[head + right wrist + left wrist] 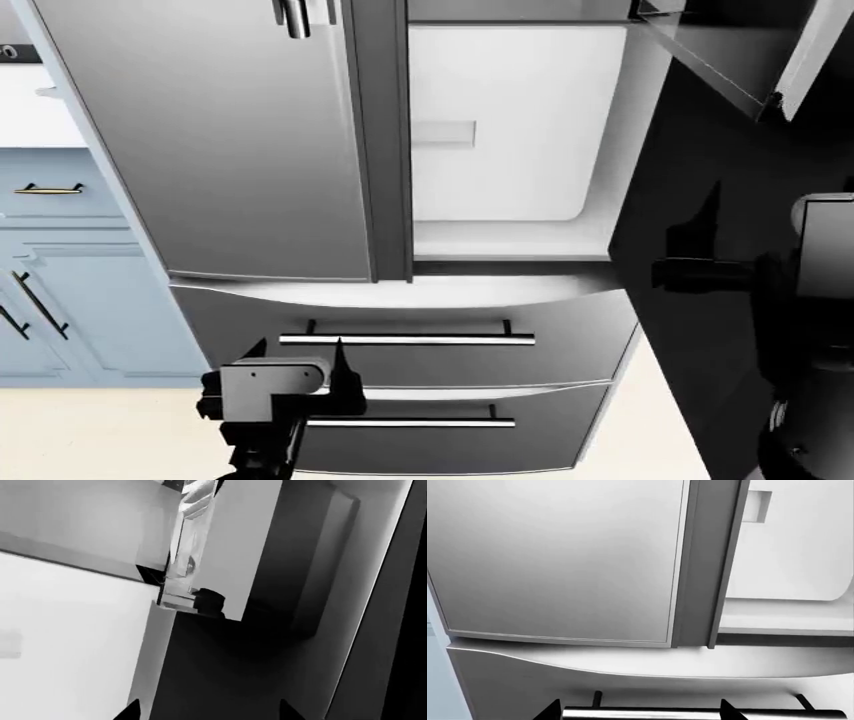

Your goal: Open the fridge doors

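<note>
Light-blue cabinets (60,290) stand left of a silver fridge. Its right door (721,300) is swung open, dark inner side showing; the left door (214,140) is shut. Stiff and probably heavy, it wants pulling by its vertical handle (290,15). The left gripper (287,385) hangs low by the drawers, apparently holding nothing; its jaw width I cannot tell, and the right gripper's neither.

Two fridge doors (227,140), two drawers (427,345)
</note>
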{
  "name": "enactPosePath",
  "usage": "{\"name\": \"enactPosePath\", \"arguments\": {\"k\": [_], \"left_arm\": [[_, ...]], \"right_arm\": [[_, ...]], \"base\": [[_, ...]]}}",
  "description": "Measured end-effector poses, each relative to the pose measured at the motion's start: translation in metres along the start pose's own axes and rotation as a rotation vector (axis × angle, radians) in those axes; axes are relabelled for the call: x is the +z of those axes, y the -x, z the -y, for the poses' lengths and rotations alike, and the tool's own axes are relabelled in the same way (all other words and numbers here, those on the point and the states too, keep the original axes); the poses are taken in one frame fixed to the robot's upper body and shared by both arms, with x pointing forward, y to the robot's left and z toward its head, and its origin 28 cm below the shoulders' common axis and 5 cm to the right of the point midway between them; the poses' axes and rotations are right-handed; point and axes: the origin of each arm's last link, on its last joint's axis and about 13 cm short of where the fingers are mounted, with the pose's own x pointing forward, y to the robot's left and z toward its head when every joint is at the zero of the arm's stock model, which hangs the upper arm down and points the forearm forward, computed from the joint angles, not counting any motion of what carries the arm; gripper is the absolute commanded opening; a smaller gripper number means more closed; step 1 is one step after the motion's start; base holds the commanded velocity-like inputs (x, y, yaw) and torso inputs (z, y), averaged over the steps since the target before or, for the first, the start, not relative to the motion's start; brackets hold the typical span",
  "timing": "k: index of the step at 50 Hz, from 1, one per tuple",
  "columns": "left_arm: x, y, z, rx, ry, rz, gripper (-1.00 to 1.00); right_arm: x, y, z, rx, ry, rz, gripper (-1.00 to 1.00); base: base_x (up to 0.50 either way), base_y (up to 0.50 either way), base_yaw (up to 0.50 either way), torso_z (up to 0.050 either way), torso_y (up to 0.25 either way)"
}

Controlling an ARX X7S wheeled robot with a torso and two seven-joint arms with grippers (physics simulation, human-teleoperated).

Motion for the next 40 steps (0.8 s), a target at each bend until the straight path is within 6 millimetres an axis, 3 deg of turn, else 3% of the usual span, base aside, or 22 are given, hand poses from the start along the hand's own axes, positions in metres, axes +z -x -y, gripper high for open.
{"name": "enactPosePath", "arguments": {"k": [9, 16, 32, 40], "left_arm": [[0.0, 0.0, 0.0, 0.0, -0.001, 0.0, 1.0], [0.001, 0.0, 0.0, 0.001, -0.003, 0.001, 1.0], [0.002, 0.0, 0.0, 0.011, -0.022, 0.009, 1.0], [0.005, -0.001, 0.0, 0.015, -0.028, 0.012, 1.0]], "right_arm": [[-0.001, 0.006, -0.01, 0.106, -0.111, 0.008, 1.0], [-0.016, 0.003, -0.026, 0.18, -0.212, -0.02, 1.0], [-0.085, -0.004, -0.084, 0.263, -0.382, -0.139, 1.0], [-0.125, 0.0, -0.103, 0.254, -0.406, -0.192, 1.0]], "base": [[0.0, 0.0, 0.0, 0.0, 0.0], [0.0, 0.0, 0.0, 0.0, 0.0], [0.0, 0.0, 0.0, 0.0, 0.0], [0.0, 0.0, 0.0, 0.0, 0.0]]}}
